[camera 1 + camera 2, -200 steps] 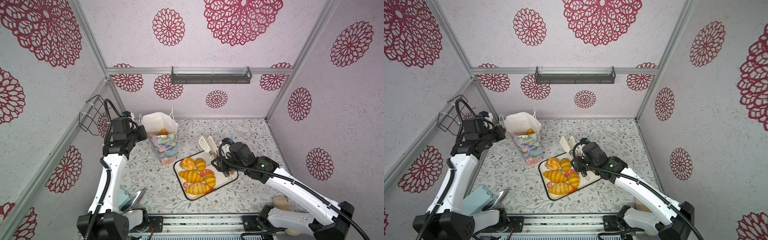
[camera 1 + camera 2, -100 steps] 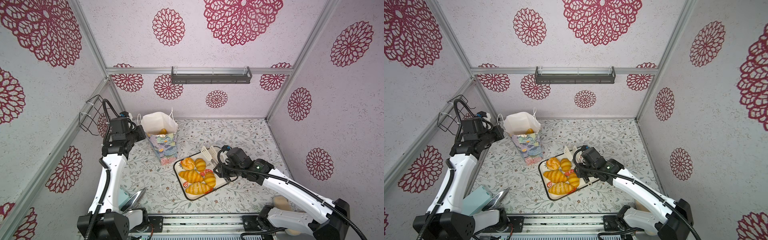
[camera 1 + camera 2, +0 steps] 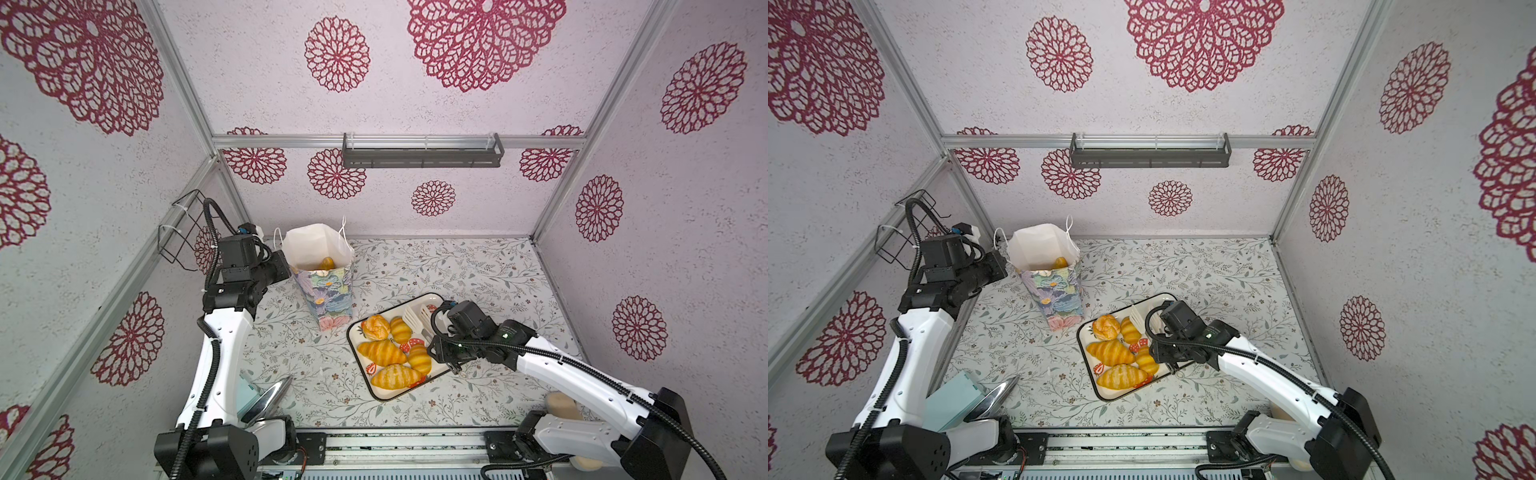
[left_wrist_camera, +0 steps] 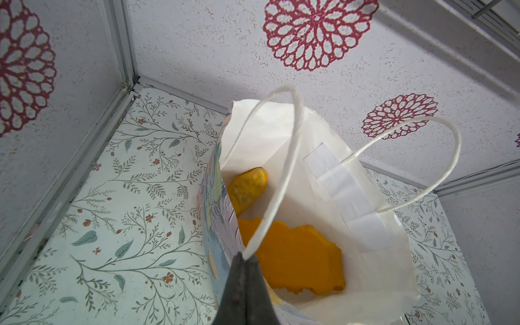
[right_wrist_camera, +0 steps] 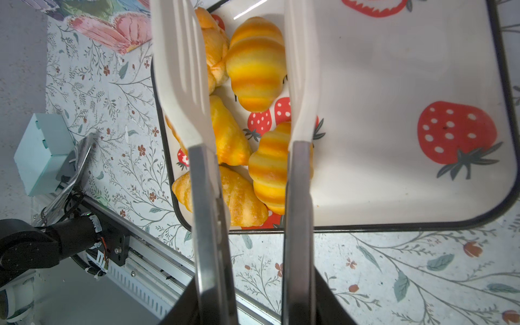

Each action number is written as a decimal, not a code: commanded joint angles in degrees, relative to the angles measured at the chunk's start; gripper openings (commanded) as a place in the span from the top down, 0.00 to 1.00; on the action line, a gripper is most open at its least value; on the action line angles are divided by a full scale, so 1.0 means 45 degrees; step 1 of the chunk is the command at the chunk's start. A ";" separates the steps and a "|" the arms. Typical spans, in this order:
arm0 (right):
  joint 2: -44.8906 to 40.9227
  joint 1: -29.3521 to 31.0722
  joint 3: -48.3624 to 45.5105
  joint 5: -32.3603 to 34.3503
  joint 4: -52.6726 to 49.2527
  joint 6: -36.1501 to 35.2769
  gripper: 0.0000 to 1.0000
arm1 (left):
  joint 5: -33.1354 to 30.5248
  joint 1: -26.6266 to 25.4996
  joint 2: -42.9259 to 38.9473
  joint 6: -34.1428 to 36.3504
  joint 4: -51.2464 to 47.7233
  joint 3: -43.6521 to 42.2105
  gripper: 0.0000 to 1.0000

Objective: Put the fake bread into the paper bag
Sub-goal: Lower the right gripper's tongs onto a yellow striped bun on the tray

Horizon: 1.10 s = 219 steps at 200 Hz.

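The paper bag (image 3: 328, 291) stands upright near the far left corner of the counter (image 3: 478, 266), its mouth gaping and white inside. The left tool (image 4: 243, 261) is pressed together on the bag's rim on the side toward the left wall, pinching it just where one white cord handle (image 4: 284, 168) comes out. Two pieces of fake bread (image 4: 298, 259) lie at the bottom of the bag: a broad flat orange one and, beyond it, a smaller yellow one (image 4: 247, 188) leaning on the bag's wall. In both top views only a bit of yellow shows through the mouth.

A cream tray (image 3: 434, 296) printed with red strawberries sits toward the middle of the counter, skewed to its edges. It is close to the foot of the bag, with a strip of counter between them. Five more pieces crowd the side of the tray nearer the bag:
- a round roll (image 3: 375, 327) and a small striped croissant (image 3: 400, 329) at the far end
- a large croissant (image 3: 380, 352) and another small striped one (image 3: 419, 359) in the middle
- a second large croissant (image 3: 395, 376) at the near end

The right tool (image 5: 254, 298) clamps a pair of tongs (image 5: 299, 174) by their metal arms. The tongs' white blades (image 3: 415, 318) stand spread over the tray, and in the right wrist view the far small croissant shows between them. Whether a blade touches any bread I cannot tell.

At the near left corner of the counter, by the left arm's base, lie a pale green box (image 3: 951, 401) and a shiny metal piece (image 3: 994, 395).
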 commanded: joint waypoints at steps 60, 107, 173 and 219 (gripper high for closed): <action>0.0600 -0.0067 -0.0190 -0.0213 0.0863 0.0137 0.53 | 0.0441 -0.0006 -0.0251 -0.0054 0.0181 -0.0194 1.00; 0.1089 -0.0124 -0.0033 -0.0383 0.1104 -0.0005 0.50 | 0.0543 -0.0031 -0.0261 -0.0027 0.0178 -0.0272 1.00; 0.1829 -0.0144 0.0174 -0.0661 0.1441 -0.0220 0.48 | 0.0550 -0.0028 -0.0253 -0.0009 0.0153 -0.0272 1.00; 0.2276 -0.0163 0.0342 -0.0797 0.1632 -0.0343 0.48 | 0.0599 -0.0043 -0.0256 -0.0033 0.0156 -0.0303 1.00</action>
